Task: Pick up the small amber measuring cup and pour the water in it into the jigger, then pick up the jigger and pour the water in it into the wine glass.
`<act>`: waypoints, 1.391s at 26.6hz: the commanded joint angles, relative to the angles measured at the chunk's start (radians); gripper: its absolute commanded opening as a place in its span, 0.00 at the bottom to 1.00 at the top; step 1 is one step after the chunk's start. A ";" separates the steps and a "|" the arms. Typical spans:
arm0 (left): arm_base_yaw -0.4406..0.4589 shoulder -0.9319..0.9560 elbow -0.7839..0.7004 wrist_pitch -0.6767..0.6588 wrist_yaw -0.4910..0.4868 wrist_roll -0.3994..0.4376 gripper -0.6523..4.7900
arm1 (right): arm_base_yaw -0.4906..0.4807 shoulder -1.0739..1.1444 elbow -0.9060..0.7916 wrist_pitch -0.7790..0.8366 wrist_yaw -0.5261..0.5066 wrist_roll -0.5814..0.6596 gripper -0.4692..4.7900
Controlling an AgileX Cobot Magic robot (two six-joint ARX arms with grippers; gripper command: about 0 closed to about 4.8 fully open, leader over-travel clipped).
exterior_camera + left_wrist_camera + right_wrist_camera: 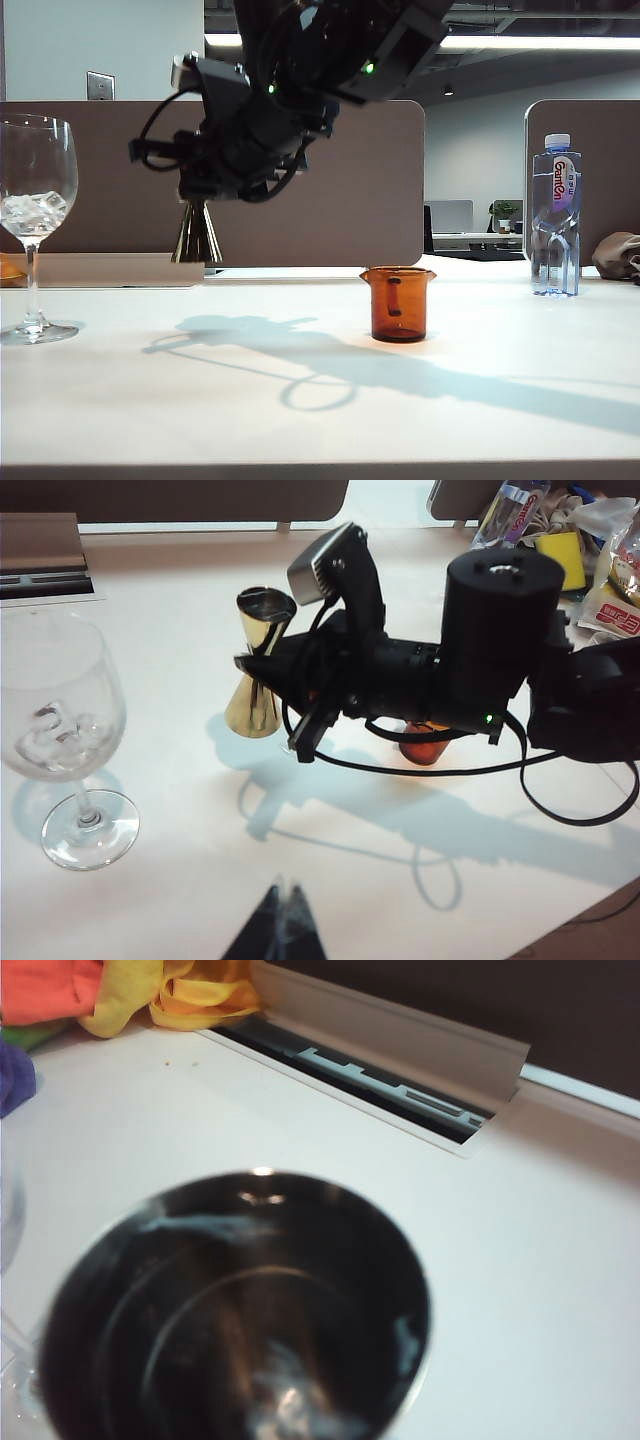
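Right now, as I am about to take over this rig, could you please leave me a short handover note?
Right end effector: shut on the jigger, holding it upright at its waist, between the wine glass and the small amber measuring cup.
Left end effector: idle near the table's front edge, holding nothing; it is shut.
Wine glass: stands at the left with ice in its bowl.
Amber cup: back on the table, apart from both arms.
Done, apparently: the cup's pour into the jigger.
Left: carry the jigger over the wine glass and tip it in.
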 commanded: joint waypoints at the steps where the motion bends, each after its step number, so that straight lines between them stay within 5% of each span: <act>1: 0.001 0.001 0.003 0.012 0.003 0.001 0.12 | 0.001 -0.029 0.018 -0.015 0.000 -0.011 0.10; 15: 0.000 0.001 0.003 0.012 0.003 0.001 0.12 | 0.024 -0.036 0.240 -0.221 0.001 -0.058 0.09; 37: 0.000 0.001 0.003 0.012 0.003 0.001 0.12 | 0.050 -0.039 0.355 -0.356 0.001 -0.080 0.09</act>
